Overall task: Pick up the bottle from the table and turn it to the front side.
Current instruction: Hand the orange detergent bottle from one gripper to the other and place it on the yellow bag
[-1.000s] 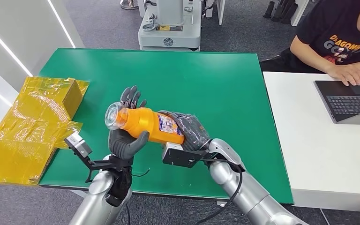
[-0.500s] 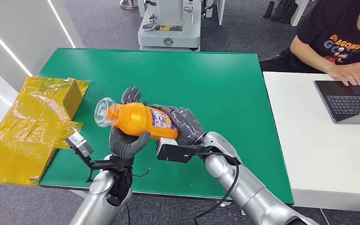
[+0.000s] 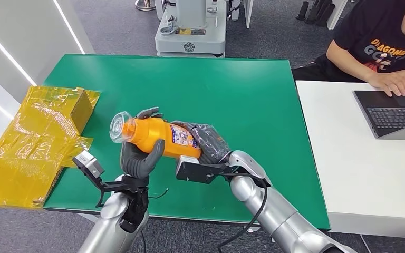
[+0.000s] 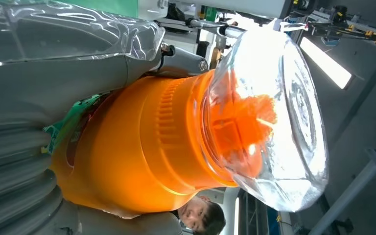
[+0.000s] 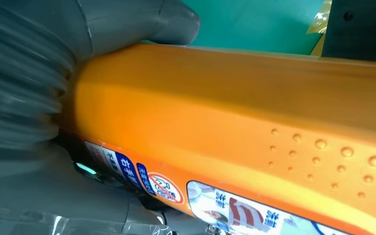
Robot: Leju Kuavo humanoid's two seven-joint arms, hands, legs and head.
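An orange bottle (image 3: 155, 138) with a clear cap (image 3: 118, 128) lies nearly level in the air above the green table (image 3: 242, 89), cap toward the left. My right hand (image 3: 211, 143), wrapped in clear plastic, grips its base end. My left hand (image 3: 137, 158) cups the neck end from below, thumb up the near side and fingers (image 3: 148, 112) curled over the far side. The left wrist view looks along the bottle (image 4: 142, 152) at the cap (image 4: 269, 122). The right wrist view shows the orange body (image 5: 235, 107) and part of its label beside my thumb (image 5: 127, 19).
A box in crinkled yellow film (image 3: 37, 137) sits at the table's left edge. On the right stands a white table (image 3: 337, 158) with a laptop (image 3: 395, 113), and a person (image 3: 379, 47) sits there with a hand by the keyboard. A grey machine base (image 3: 190, 31) stands beyond the far edge.
The right hand carried the bottle a little leftward into the left hand. The left fingers, upright behind the bottle before, have curled over it and the thumb has closed in.
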